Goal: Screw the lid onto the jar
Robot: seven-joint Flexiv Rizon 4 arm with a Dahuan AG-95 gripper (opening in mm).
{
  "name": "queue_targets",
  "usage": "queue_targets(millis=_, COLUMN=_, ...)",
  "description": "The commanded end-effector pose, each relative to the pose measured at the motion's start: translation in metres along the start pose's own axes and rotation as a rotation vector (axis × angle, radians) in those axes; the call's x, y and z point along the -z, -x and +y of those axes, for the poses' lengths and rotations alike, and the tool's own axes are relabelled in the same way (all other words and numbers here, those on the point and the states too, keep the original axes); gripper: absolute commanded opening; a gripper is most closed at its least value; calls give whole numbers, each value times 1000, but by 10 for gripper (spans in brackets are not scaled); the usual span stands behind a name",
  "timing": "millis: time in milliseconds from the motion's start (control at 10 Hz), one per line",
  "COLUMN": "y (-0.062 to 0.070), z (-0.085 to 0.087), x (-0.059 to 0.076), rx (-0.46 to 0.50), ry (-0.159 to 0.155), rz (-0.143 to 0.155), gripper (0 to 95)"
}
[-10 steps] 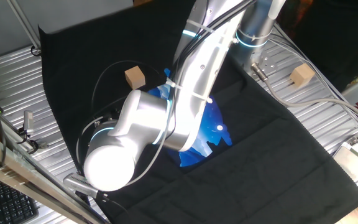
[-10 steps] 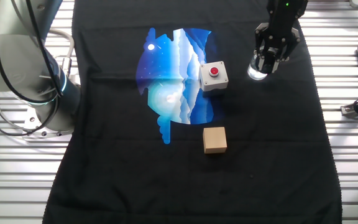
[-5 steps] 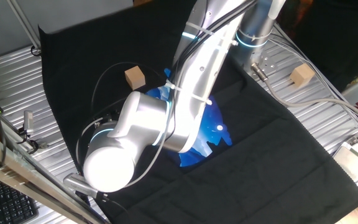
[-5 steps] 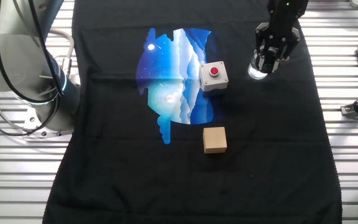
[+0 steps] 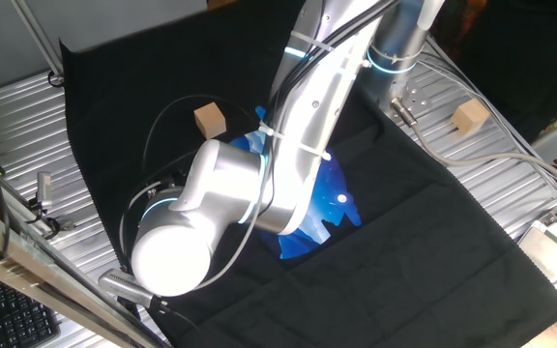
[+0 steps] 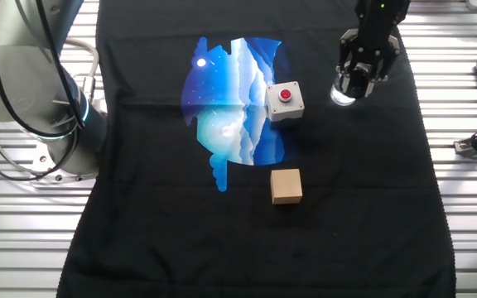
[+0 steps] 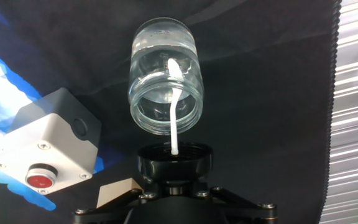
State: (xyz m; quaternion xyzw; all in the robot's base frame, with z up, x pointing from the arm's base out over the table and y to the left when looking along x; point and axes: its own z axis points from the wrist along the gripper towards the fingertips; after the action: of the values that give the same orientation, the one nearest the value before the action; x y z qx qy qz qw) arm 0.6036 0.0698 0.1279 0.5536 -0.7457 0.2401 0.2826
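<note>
We hold the lid clenched in the jaws just above the jar, seemingly slightly off its open mouth, so its threads can meet the rim.

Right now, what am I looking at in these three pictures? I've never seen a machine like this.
It is one robot arm working at a table covered with a black cloth. Two pictures come from fixed cameras on different sides of the table; the third comes from a camera on the arm's hand, looking along its fingers. The end effector, the arm's two-fingered hand, holds a black lid just above an open clear jar that stands on the cloth. Its grip looks closed on the lid. Also on the cloth are a white box with a red button and a tan wooden cube. A second cube sits on the bare metal table.
</note>
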Motion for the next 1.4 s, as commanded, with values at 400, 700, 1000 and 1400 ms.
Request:
queue_targets(millis=400, y=1, z=0, x=0, rx=-1, ry=1, rz=-4, gripper=380)
queue_targets(millis=700, y=1, z=0, x=0, rx=5, ry=2, rz=-9, gripper=380)
queue_targets(millis=1000, y=1, z=0, x=0, rx=10, ry=-3, rz=-15, gripper=380)
queue_targets(millis=1400, y=1, z=0, x=0, rx=31, ry=-11, rz=-18, gripper=570)
